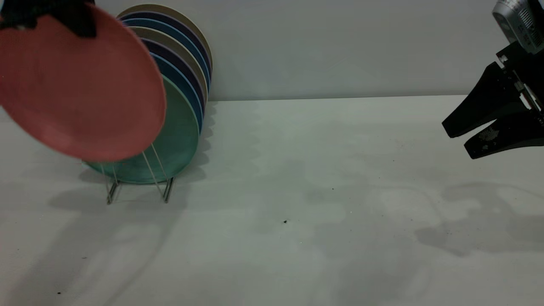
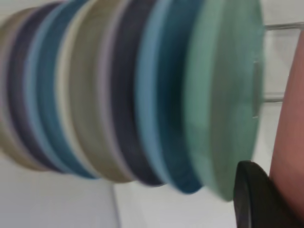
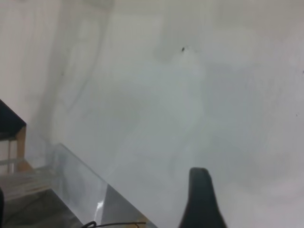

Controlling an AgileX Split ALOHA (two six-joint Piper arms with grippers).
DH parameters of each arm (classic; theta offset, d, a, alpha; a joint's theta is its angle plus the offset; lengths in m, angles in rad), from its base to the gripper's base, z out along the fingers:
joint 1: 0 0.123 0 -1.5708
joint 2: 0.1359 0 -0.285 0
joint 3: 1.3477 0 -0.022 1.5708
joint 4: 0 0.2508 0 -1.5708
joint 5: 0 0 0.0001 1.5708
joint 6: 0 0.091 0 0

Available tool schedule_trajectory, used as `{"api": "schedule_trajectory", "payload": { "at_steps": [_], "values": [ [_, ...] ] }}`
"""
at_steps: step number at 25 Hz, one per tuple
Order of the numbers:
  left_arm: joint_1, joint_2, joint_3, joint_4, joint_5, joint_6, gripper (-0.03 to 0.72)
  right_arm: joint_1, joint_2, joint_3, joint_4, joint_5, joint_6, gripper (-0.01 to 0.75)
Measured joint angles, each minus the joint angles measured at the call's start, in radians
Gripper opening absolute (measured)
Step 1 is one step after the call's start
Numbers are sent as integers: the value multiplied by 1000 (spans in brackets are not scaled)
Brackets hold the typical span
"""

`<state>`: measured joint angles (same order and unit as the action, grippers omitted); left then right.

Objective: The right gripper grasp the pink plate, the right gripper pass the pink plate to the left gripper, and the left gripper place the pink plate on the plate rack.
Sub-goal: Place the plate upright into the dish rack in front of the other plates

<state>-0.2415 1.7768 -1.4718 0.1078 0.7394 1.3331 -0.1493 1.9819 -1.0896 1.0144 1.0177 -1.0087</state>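
Pink plate [image 1: 76, 85], top rim hidden by left tool [image 1: 63, 17]

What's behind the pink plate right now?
Behind the pink plate, held by the left gripper, stands the teal plate in the rack, with blue, dark and beige plates behind it. The rack's left part and the teal plate's left side are covered.

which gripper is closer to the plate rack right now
Left. The left gripper holds the pink plate just over the plate rack; the right gripper hangs far across the table.
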Motion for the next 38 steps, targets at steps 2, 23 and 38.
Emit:
{"api": "schedule_trajectory", "payload": {
  "at_steps": [2, 23, 38],
  "values": [
    [0, 0, -35, 1, 10, -1, 99, 0, 0, 0, -4, -5, 0, 568],
    [0, 77, -62, 20, -43, -49, 99, 0, 0, 0, -11, -29, 7, 568],
    [0, 145, -62, 27, -32, -66, 99, 0, 0, 0, -25, -38, 7, 568]
  ]
}}
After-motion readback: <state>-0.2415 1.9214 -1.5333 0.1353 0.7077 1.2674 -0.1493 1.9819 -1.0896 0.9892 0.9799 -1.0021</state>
